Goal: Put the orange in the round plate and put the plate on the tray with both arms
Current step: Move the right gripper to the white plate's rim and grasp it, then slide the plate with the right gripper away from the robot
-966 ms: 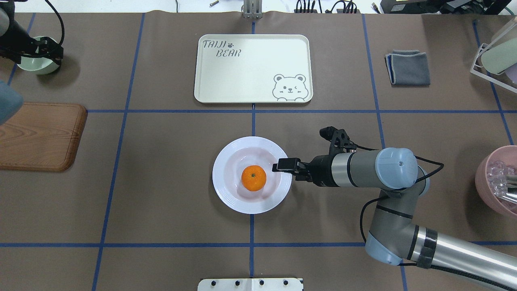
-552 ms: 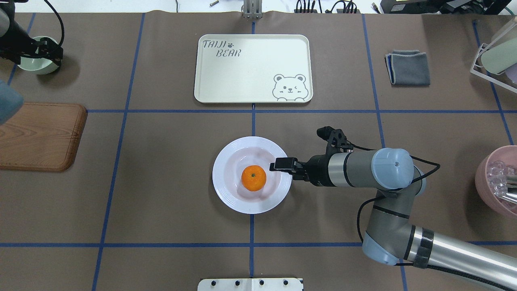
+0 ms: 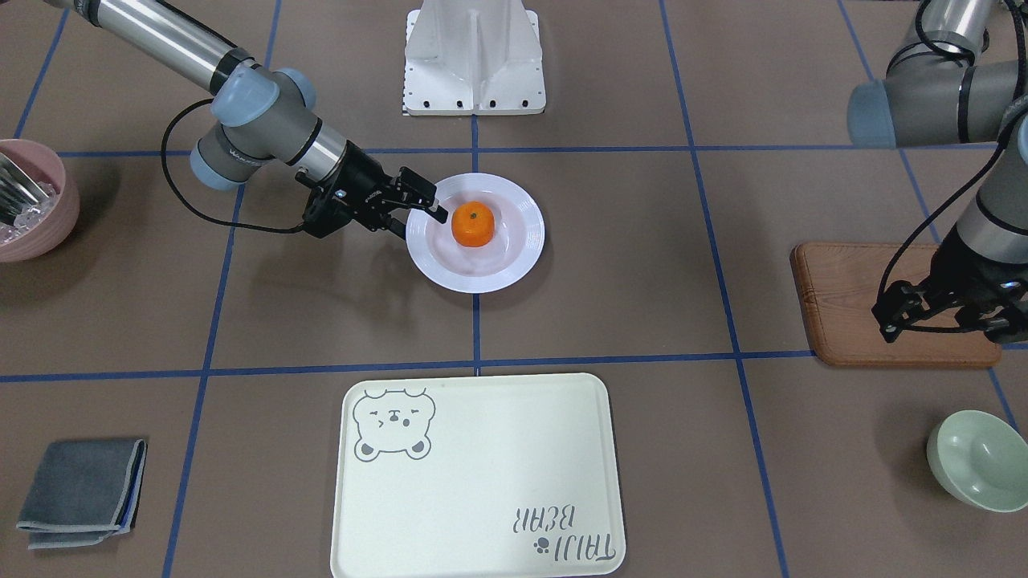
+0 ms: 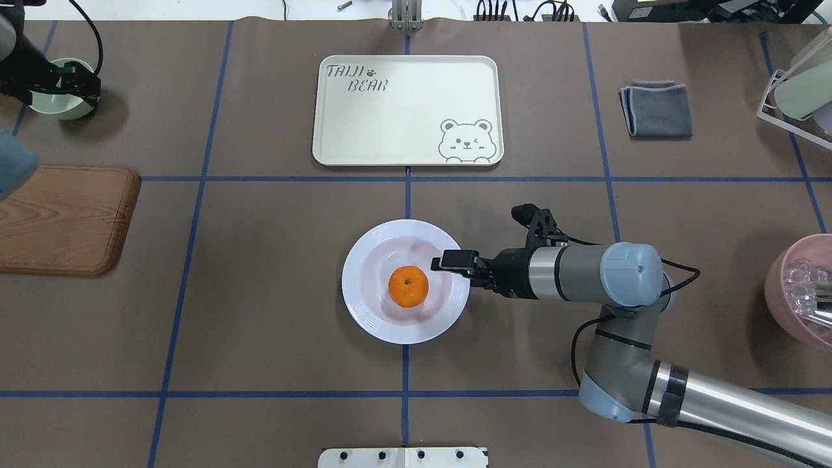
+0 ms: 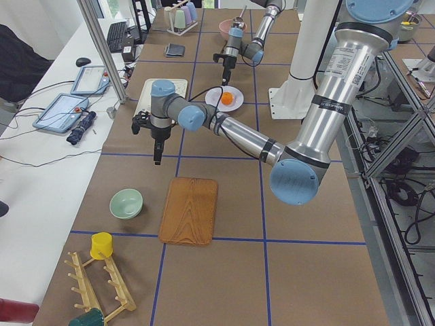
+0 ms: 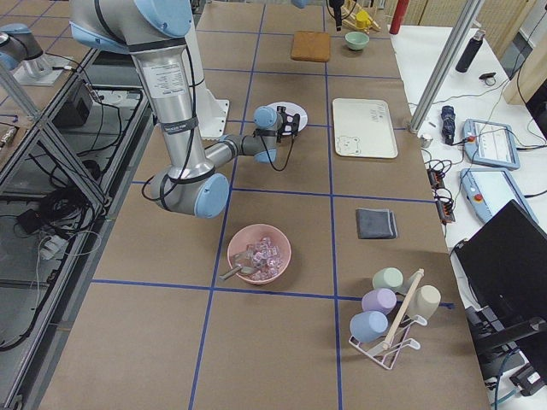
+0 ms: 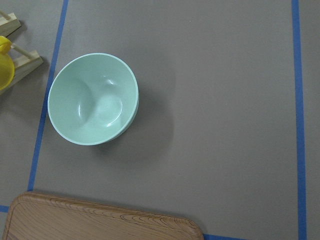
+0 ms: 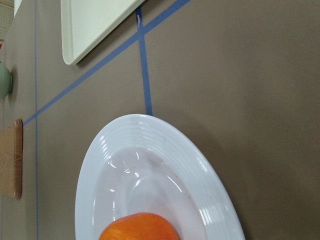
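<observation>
A robotics laboratory is indicated: the table [image 4: 260, 325] is surfaced in brown and gridded in blue tape [image 4: 407, 393], a white robot pedestal [image 3: 474, 56] is mounted at its edge, aluminium framing [image 5: 102, 47] is set beside it, and teach pendants [image 6: 489, 141] and cables [image 6: 51, 209] are kept alongside it.

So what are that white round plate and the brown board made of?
The glossy white round plate looks like glazed ceramic or melamine: shiny highlights, ridged rim. The brown rectangular board looks like wood, plainly grained, smooth finish.
</observation>
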`<action>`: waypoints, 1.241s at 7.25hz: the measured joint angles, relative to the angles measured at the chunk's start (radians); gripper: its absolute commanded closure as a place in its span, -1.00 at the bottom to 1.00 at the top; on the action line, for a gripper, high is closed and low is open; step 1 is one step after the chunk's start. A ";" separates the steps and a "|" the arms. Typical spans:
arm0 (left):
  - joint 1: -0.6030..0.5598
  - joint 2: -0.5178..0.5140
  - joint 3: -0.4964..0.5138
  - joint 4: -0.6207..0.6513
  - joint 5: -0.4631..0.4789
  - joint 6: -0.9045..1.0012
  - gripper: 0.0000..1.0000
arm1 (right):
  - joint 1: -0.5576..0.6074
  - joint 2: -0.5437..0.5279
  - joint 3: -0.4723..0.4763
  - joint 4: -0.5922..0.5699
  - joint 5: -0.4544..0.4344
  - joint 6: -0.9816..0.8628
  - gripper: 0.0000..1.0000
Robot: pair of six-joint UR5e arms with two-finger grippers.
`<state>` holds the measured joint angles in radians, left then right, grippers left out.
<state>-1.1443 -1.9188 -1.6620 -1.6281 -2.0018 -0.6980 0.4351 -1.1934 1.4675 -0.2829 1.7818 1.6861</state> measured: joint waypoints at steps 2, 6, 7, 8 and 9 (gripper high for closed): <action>0.000 0.000 0.001 0.000 0.000 0.000 -0.97 | -0.002 0.009 -0.011 0.014 -0.004 0.007 -1.00; 0.000 -0.001 0.002 0.001 0.000 0.000 -0.97 | -0.013 0.026 -0.034 0.014 -0.005 0.007 -1.00; 0.000 -0.002 0.002 0.001 0.000 0.000 -0.97 | -0.014 0.029 -0.035 0.014 -0.005 0.008 -1.00; 0.000 -0.002 0.002 0.001 0.000 -0.001 -0.97 | -0.015 0.030 -0.036 0.014 -0.005 0.008 -1.00; 0.000 -0.003 0.001 0.001 0.000 -0.001 -0.97 | -0.017 0.033 -0.040 0.014 -0.005 0.008 -1.00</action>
<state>-1.1444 -1.9217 -1.6607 -1.6275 -2.0018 -0.6993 0.4185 -1.1600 1.4271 -0.2684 1.7763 1.6942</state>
